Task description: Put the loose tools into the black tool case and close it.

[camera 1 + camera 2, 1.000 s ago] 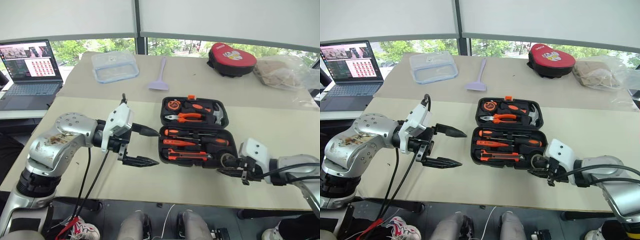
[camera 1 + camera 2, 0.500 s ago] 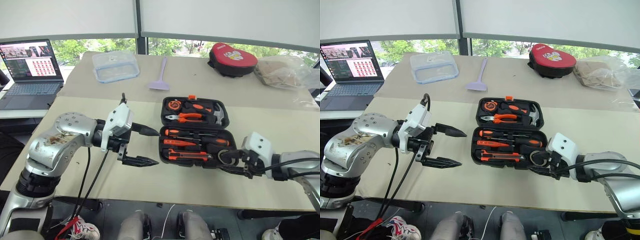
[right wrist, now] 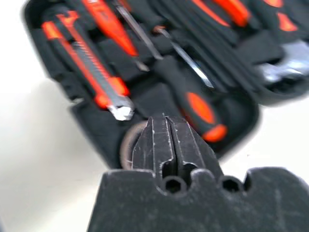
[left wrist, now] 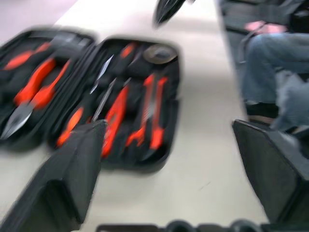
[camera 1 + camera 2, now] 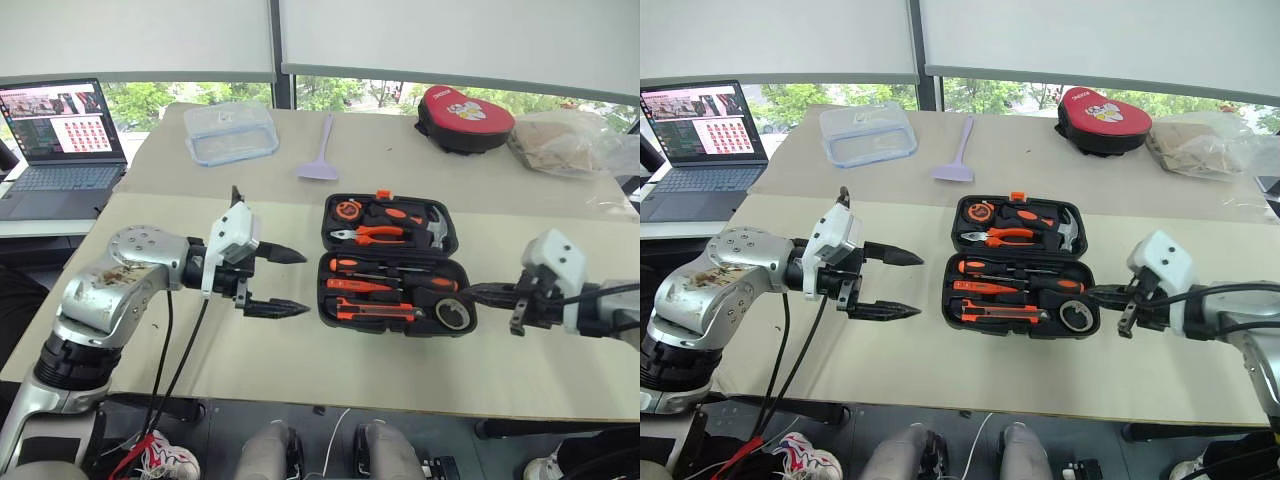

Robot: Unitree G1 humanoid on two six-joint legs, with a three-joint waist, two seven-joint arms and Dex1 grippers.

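Observation:
The black tool case (image 5: 441, 247) lies open mid-table. Its near half holds two orange-black screwdrivers (image 5: 385, 285), the utility knife (image 5: 375, 311) and the grey tape roll (image 5: 454, 313) in the right corner. Pliers, a hammer and a tape measure fill the far half. My right gripper (image 5: 478, 293) hovers just right of the case, shut and empty, its tip close to the roll (image 3: 126, 146). My left gripper (image 5: 290, 282) hangs left of the case, open with nothing between its fingers (image 4: 72, 179), pointing at the case.
On the far table stand a clear lidded box (image 5: 231, 132), a lilac scraper (image 5: 321, 150), a red-and-black pouch (image 5: 463, 118) and a plastic bag (image 5: 570, 142). A laptop (image 5: 60, 135) sits on the left side table. The table's front edge runs well clear of both grippers.
The right gripper has let go of the tape roll in the case's corner, drawn back to the right and up, and shut. The left gripper moved slightly away from the case and narrowed a little.

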